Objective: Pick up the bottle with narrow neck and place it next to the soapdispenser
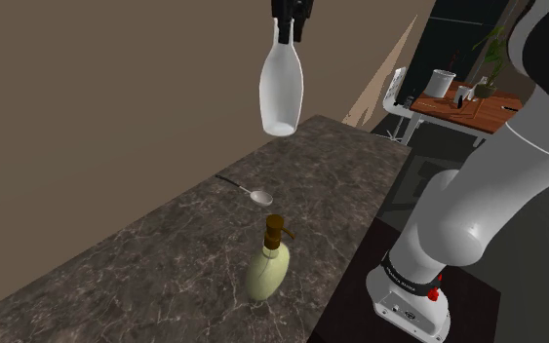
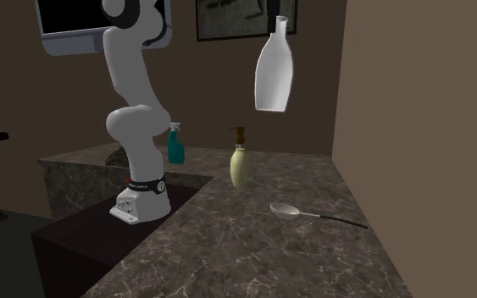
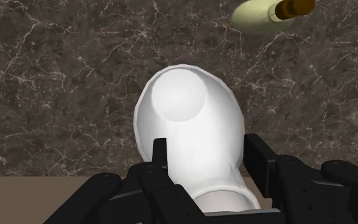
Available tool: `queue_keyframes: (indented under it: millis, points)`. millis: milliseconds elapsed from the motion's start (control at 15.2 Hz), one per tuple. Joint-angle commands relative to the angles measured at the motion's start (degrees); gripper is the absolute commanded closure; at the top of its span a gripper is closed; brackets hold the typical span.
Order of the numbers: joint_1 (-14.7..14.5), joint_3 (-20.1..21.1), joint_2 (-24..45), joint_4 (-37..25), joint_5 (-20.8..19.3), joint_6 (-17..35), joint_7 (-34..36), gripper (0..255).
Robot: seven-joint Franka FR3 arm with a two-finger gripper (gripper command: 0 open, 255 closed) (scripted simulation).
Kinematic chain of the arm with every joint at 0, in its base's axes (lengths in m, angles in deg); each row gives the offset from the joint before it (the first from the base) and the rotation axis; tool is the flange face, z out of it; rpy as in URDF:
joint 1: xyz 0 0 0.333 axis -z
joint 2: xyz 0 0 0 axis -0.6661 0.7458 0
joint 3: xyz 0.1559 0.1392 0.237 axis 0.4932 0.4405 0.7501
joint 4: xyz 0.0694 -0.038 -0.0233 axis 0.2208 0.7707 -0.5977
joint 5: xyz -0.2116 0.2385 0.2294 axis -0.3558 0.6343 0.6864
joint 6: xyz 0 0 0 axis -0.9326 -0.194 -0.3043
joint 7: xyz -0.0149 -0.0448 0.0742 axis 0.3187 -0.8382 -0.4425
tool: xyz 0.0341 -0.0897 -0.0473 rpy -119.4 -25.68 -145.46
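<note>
Now in the carrying step: holding the white bottle (image 1: 282,83) high in the air above the far part of the dark marbled counter (image 1: 136,263), well apart from the stone. Gripping it at the narrow neck with the gripper (image 1: 285,37), closed tight, both fingers (image 3: 160,153) pressed on the sides, base hanging down toward the counter. Not yet placed.

Next, most likely: carry it across toward the soap dispenser (image 1: 267,263), then go down slowly and set the base flat just beside it, without knocking the brown pump. Better to pass over the spoon (image 1: 254,195), lying between the two places. Better also to release only when the base rests on the stone; tall and narrow at the top, so probably easy to tip.

Counted: one white bottle, one yellowish soap dispenser, one spoon, one teal spray bottle (image 2: 175,144) behind the arm.
</note>
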Motion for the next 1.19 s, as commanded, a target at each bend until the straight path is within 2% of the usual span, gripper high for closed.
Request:
queue_keyframes:
  millis: [0, 528, 1122]
  points:
    - [-1.11, 1.87, -1.72, 2.05, 0.58, 0.38, 3.21, 255]
    - [-5.18, 9.56, -2.15, 2.16, 2.95, 0.51, 15.55, 255]
    - [-5.25, 9.27, -6.57, 14.24, 3.5, 8.21, 14.72, 255]
